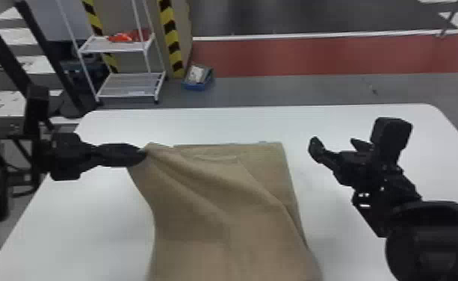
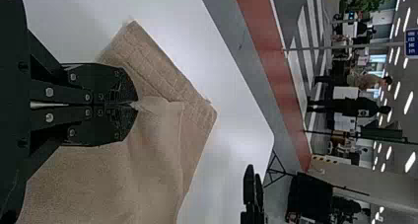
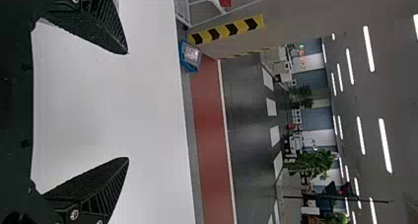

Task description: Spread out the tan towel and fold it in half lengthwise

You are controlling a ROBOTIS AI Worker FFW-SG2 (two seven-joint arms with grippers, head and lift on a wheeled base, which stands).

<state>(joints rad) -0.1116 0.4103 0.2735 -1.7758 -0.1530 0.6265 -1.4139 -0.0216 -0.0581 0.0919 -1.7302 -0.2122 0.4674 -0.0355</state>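
Two black fingers of the left gripper are clamped together on a corner of the tan towel, out at its far left end. From where I stand, a small pinch of cloth puckers right at those fingertips. Long creases fan out from them, slanting rightward and back toward the robot. The far edge runs off to the right of the same fingers and ends in a flat-looking corner, short of the other gripper. Past the left fingertips, seen from the left wrist, there's a ribbed band along the towel's edge, with a bit of cloth folded over beside it. The main stretch of towel comes back toward the robot from the pinch, between the two arms.

Over on the right, the right gripper has its fingers spread wide with nothing between them, to the right of the towel's far corner and well apart from the cloth. It sits over the white table, which stretches out beyond both sets of fingertips. Farther off, ahead of the left fingers, stands a white shelf rack, with a blue bin on the floor just beside a striped post.
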